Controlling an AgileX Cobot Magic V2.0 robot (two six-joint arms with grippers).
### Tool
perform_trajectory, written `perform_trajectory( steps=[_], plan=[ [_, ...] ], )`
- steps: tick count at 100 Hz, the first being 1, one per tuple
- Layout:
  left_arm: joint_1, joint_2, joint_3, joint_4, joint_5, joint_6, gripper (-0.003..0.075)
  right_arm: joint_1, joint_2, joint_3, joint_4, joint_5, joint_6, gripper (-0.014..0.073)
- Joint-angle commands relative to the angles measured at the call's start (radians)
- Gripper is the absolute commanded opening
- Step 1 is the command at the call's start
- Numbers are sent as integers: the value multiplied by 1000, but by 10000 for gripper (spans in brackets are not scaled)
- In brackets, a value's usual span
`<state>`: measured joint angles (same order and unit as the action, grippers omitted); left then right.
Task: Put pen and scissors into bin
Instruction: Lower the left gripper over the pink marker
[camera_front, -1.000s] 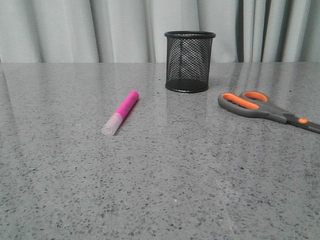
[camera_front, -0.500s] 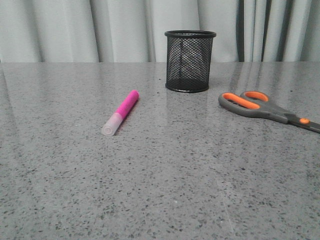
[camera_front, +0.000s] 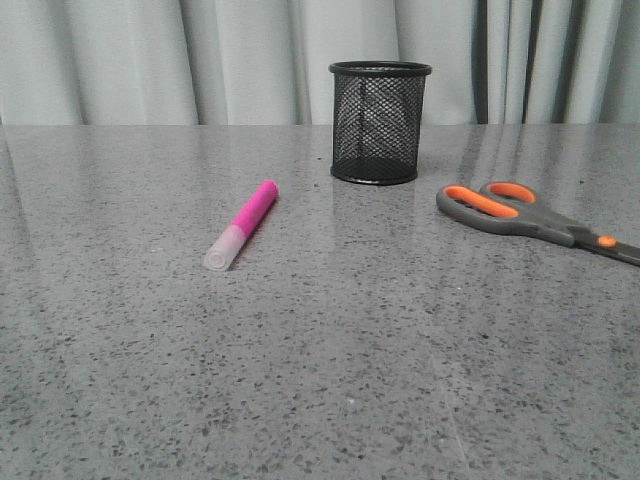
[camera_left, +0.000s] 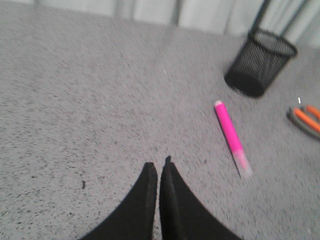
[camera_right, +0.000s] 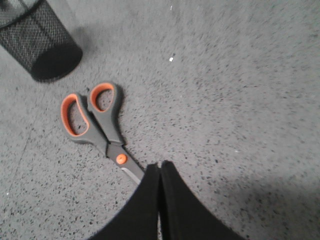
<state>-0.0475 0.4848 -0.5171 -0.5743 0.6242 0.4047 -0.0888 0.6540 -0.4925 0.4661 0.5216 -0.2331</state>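
The left tool (camera_left: 159, 167) is hanging above the grey speckled surface (camera_front: 320, 350) with its two black fingers pressed together and gripping nothing, and the right tool (camera_right: 159, 167) is doing likewise, its tips covering the scissors' blades. The pink pen (camera_front: 241, 225) is lying flat to the left of the black mesh bin (camera_front: 380, 122), which is standing upright near the far edge. The scissors (camera_front: 535, 218) are lying flat to the bin's right, both apart from it.
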Motion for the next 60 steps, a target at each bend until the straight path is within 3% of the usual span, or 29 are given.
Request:
perform_trajectory(
  steps=[1,13,23,33,42,50,60],
  plan=[
    [-8,107,-97,-18,38,51,-19,-4,92,-105,-1,19,-39,-64],
    [-8,205,-163,-20,111,62,-18,-4,151,-160,18,49,-86,-56],
    [-8,266,-191,-41,146,94,1,-4,156,-180,72,54,-145,48],
    [-8,311,-210,-108,166,160,119,-4,156,-183,90,54,-152,244],
    [-8,343,-221,-181,166,205,310,-4,156,-183,90,54,-152,415],
    [-8,371,-220,-270,179,294,437,-4,156,-183,90,54,-158,442],
    [-8,406,-222,-396,222,422,426,-4,156,-183,90,54,-160,442]
  ],
)
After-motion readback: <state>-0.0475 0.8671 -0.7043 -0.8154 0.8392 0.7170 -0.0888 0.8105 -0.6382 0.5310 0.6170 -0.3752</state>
